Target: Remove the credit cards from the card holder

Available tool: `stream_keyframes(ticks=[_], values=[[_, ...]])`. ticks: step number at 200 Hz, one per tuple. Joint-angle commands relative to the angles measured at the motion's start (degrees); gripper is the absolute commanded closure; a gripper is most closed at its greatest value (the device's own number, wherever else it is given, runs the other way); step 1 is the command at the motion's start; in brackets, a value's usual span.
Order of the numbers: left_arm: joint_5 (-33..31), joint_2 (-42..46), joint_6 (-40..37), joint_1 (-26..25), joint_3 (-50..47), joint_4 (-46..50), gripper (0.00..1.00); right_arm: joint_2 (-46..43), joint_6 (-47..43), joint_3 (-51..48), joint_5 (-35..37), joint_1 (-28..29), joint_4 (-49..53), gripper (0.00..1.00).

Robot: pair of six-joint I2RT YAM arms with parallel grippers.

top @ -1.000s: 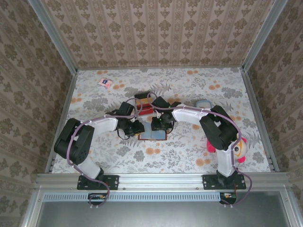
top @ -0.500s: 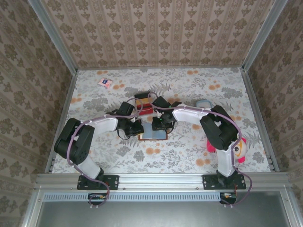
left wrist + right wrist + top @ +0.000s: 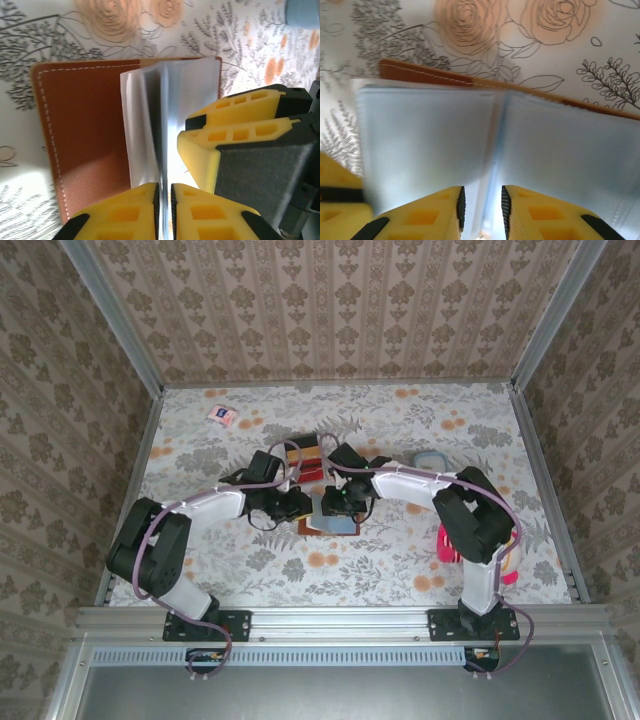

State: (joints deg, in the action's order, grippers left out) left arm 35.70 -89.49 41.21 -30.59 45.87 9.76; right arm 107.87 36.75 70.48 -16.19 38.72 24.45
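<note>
While clamped on card holder (image 3: pixel 85 140), left pincer (image 3: pixel 162 187), right pincer (image 3: pixel 481 192) over floral tablecloth (image 3: pixel 400 565) between wallpapered walls (image 3: pixel 330 310).

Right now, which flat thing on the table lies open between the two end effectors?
The brown card holder, grey-blue inside showing. The red-and-orange tray sits just behind it; the pink-and-white packet lies far off, back left.

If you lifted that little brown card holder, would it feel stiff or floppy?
Probably floppy in part: the grey-blue inner sleeves of the card holder curve and fan apart rather than staying flat. The stitched brown cover lies flat on the table, so it seems stiffer. The sleeves catch a bright sheen, so they may be slippery.
</note>
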Motion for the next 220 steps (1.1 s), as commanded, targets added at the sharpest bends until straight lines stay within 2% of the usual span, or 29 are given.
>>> stream_keyframes(ticks=[1,102,156,168,188,220], values=[[3.8,0.5,0.3,-0.7,1.5,-2.0,0.82,-4.8,2.5,-1.8,-1.5,-0.7,-2.1,0.68],[4.6,-2.3,1.0,-4.0,5.7,-2.7,0.71,-13.5,7.3,-9.5,2.8,-4.9,-6.2,0.59],[2.5,-5.8,1.5,-6.1,8.2,-2.4,0.66,-14.9,7.6,-11.5,1.8,-6.9,-6.8,0.57],[1.6,-5.4,1.2,-6.1,8.2,-1.5,0.66,-14.7,7.3,-11.5,1.3,-6.9,-6.9,0.57],[-4.9,-3.9,0.0,-5.5,7.9,2.9,0.65,-14.0,6.4,-10.8,0.3,-6.8,-6.5,0.56],[-10.4,-0.8,1.0,-2.3,3.3,5.6,0.63,-10.3,3.5,-7.1,-0.2,-4.4,-2.9,0.55]])
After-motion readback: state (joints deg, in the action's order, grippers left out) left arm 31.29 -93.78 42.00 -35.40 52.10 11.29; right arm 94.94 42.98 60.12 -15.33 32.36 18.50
